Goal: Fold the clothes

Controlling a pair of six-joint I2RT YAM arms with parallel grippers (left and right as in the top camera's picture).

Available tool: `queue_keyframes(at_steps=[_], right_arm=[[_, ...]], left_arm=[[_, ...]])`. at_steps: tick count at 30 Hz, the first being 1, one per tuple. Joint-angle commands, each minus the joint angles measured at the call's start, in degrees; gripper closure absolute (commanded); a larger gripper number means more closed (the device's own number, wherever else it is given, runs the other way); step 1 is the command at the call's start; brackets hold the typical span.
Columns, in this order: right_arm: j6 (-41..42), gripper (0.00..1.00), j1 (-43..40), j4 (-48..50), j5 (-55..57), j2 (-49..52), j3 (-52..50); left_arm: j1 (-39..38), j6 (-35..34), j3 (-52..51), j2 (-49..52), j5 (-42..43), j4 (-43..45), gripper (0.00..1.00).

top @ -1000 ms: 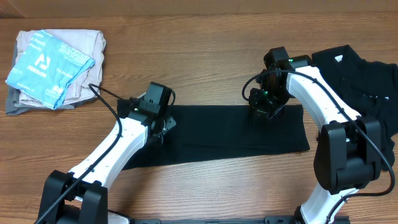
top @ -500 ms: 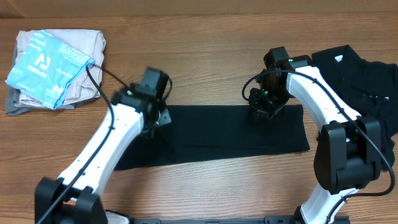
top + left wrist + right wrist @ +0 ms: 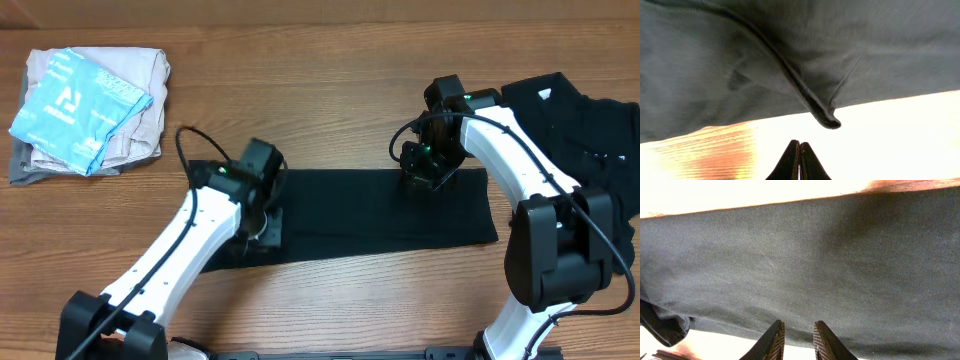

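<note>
We're mid-fold: the black garment (image 3: 380, 205) lies as a long strip across the centre of the bench (image 3: 330, 60). Our left fingers (image 3: 790, 162) are pressed together, empty, at its lower-left edge. Our right fingers (image 3: 774, 340) are slightly parted over its upper right, holding nothing visible. Next we likely need to grip an end.

Shirt (image 3: 380, 210) is looking like matt black soft cloth, fine weave showing. Table (image 3: 330, 80) is showing smooth brown wood grain. Arms (image 3: 185, 230) are showing glossy white plastic. Stack (image 3: 90, 100) is looking like beige cloth.
</note>
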Motion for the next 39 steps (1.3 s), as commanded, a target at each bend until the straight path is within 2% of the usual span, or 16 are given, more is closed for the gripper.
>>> queue_keyframes(at_steps=[1, 6, 13, 24, 34, 39], right_arm=[[-0.17, 0.76, -0.15, 0.31, 0.46, -1.88, 1.22], [-0.17, 0.75, -0.17, 0.31, 0.46, -1.88, 1.22], [-0.17, 0.75, -0.15, 0.48, 0.44, -1.88, 1.22], [-0.15, 0.75, -0.15, 0.31, 0.44, -1.88, 1.22], [-0.15, 0.75, -0.17, 0.55, 0.44, -1.88, 1.22], [-0.17, 0.74, -0.17, 0.50, 0.46, -1.88, 1.22]], left_arm=[[-0.15, 1.79, -0.92, 0.07, -0.13, 1.09, 0.96], [-0.13, 1.73, -2.49, 0.07, 0.37, 2.32, 0.96], [-0.15, 1.46, -8.61, 0.07, 3.10, 10.60, 0.96], [0.00, 1.03, -9.09, 0.07, 2.97, 19.61, 0.95], [0.02, 2.86, -8.68, 0.07, 1.53, 19.52, 0.96], [0.02, 2.51, -1.22, 0.07, 0.87, 12.17, 0.96]])
